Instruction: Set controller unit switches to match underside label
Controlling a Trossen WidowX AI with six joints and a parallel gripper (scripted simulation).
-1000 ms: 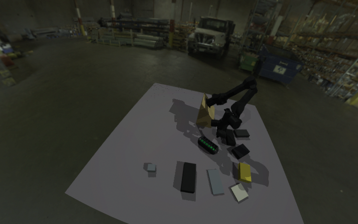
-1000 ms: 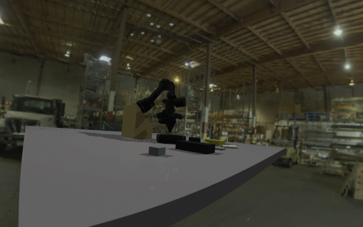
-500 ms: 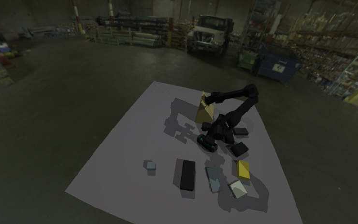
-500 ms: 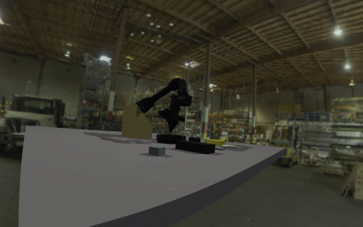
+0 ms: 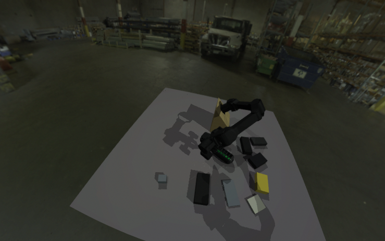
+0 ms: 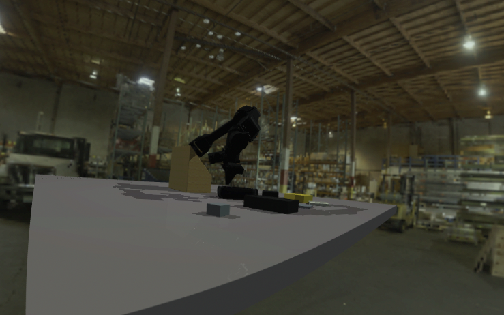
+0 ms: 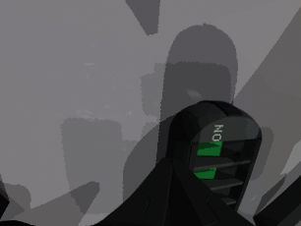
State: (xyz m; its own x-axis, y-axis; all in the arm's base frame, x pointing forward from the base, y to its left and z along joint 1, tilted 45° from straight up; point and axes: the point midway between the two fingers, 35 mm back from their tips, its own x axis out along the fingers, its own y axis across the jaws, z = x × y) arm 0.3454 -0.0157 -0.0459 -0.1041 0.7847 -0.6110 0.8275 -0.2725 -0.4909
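The dark grey controller unit (image 5: pixel 228 158) (image 6: pixel 237 191) (image 7: pixel 211 115) lies on the bench with its switches facing up. Its underside label is hidden. In the wrist view, green ends show on the two rockers nearest the ON mark; the lower rockers are partly or wholly hidden by the fingers. In the top view a row of green ends shows, too small to read singly, and the hand covers the unit's far end. My gripper (image 6: pixel 228 182) (image 7: pixel 169 165) is shut and empty, pointing down just above the unit. Whether it touches a rocker cannot be told.
A wooden wedge block (image 5: pixel 220 119) (image 6: pixel 189 172) stands behind the arm. Dark modules (image 5: pixel 246 145) (image 5: pixel 257 160) lie right of the unit. A long black box (image 5: pixel 202 188) (image 6: pixel 271 204), grey-blue plate (image 5: pixel 231 193), yellow block (image 5: pixel 261 182) (image 6: pixel 299 197), pale tile (image 5: pixel 256 204) and small cube (image 5: pixel 162 179) (image 6: pixel 217 209) lie nearer the front.
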